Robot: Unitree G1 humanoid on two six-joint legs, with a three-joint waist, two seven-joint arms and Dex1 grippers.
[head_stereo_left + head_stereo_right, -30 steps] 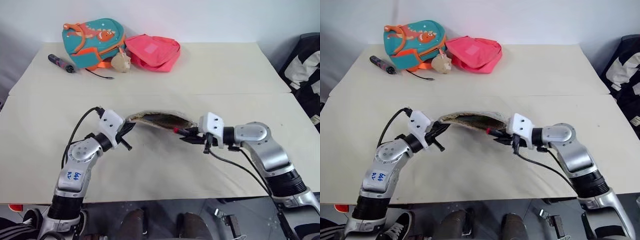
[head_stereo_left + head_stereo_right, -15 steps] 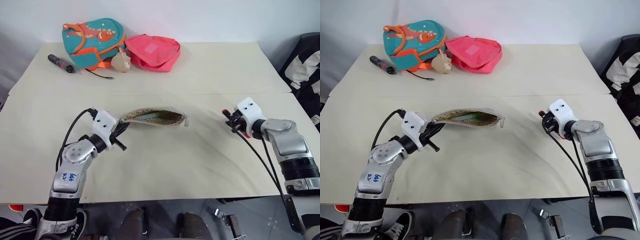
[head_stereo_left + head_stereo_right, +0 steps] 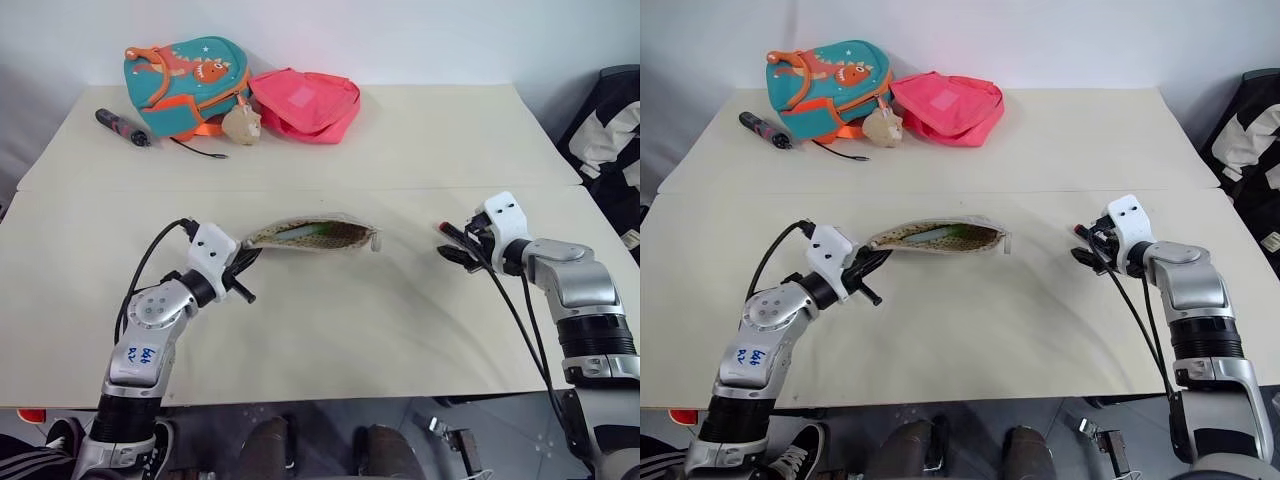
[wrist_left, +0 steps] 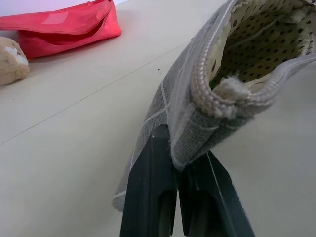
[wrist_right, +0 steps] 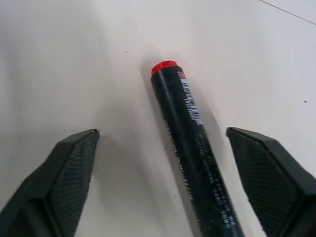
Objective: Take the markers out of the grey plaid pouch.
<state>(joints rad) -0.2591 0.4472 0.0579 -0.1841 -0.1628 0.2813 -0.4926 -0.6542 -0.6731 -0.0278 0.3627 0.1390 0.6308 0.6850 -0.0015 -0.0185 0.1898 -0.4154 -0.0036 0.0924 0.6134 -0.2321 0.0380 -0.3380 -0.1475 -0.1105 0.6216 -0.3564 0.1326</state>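
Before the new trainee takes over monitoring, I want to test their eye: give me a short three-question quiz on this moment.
1. True or false: the right gripper is clamped on the marker.
2. What does the left gripper pinch?
A. the pink bag
B. the grey plaid pouch
C. the teal backpack
3. What colour shows inside the pouch's open mouth?

Key:
1. False: its fingers are spread and the marker lies on the table.
2. B
3. Green.

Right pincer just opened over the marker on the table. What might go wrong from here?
The marker lies loose between the right pincer fingers; it may roll or get dragged on retreat. The left pincer grips only the corner of the grey plaid pouch, which may slip, with a green marker inside.
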